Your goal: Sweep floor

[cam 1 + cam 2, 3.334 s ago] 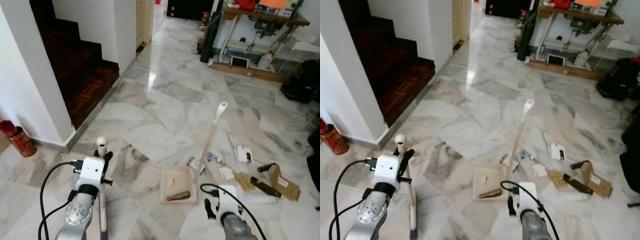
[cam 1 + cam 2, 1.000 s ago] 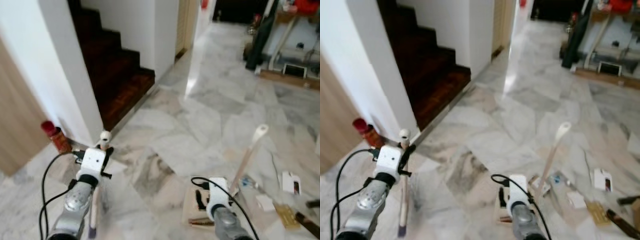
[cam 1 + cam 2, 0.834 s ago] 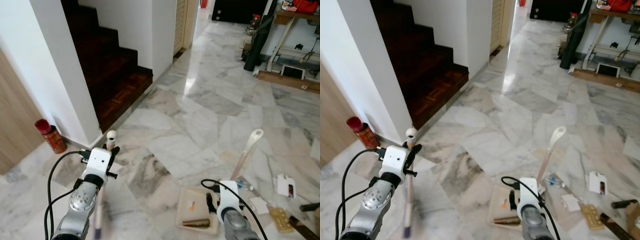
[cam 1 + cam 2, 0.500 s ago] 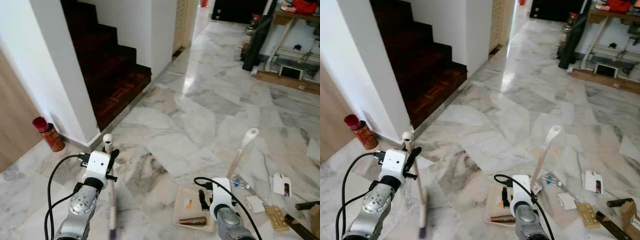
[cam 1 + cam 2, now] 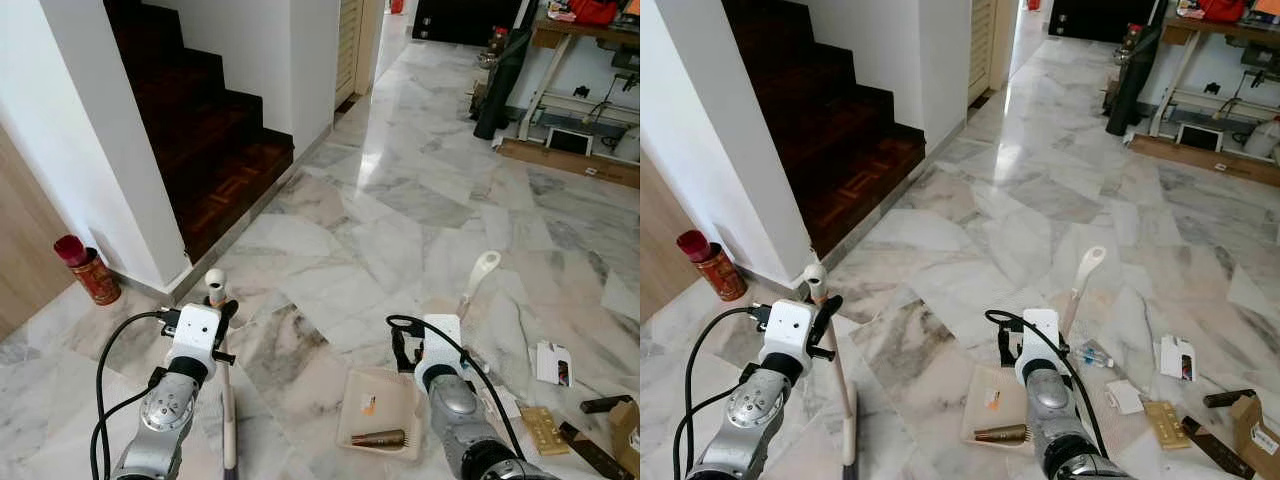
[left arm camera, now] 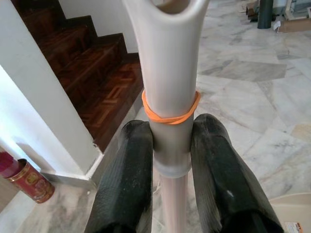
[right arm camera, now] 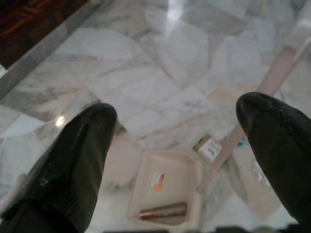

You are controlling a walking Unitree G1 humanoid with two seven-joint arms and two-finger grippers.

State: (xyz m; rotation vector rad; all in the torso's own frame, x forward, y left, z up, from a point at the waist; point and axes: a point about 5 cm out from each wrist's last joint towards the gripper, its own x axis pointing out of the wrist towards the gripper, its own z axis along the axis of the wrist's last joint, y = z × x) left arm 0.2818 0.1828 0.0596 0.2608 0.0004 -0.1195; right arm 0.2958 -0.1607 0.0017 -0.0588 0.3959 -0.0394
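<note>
Lower centre of frame: the right gripper (image 7: 180, 145), fingers spread wide, has risen above the cream plastic dustpan (image 5: 380, 408), while the left gripper (image 6: 167, 160) still clamps the pale broom handle (image 6: 169, 97), sweeping unfinished.

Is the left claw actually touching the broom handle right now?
Touching. In the left wrist view the left claw has both black fingers pressed against the broom handle, just under the orange band.

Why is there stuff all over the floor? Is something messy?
Yes. Cardboard scraps and small packets lie scattered on the marble floor, to the right of the dustpan. The dustpan already holds a brown stick-like piece and has a small label stuck to it.
</note>
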